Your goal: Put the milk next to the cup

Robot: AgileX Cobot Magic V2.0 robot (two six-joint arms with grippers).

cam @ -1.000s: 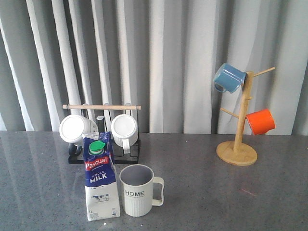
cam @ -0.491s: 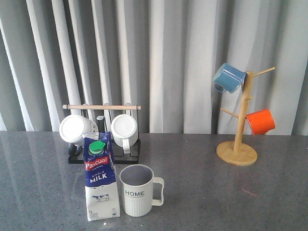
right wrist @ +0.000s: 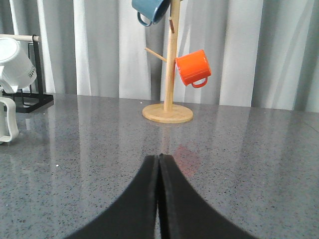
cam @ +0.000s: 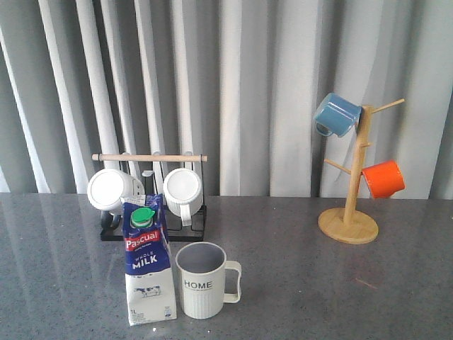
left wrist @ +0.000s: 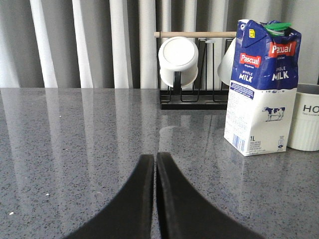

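Note:
The milk carton stands upright on the grey table, blue top, green cap, white base with a cow. The cream ribbed HOME cup stands right beside it, to its right, handle pointing right. In the left wrist view the milk stands ahead with the cup's edge just to its right. My left gripper is shut and empty, low over the table, well short of the carton. My right gripper is shut and empty, facing the wooden mug tree. Neither gripper shows in the front view.
A black rack with two white mugs stands behind the milk. A wooden mug tree with a blue mug and an orange mug stands at the back right. Grey curtains hang behind the table.

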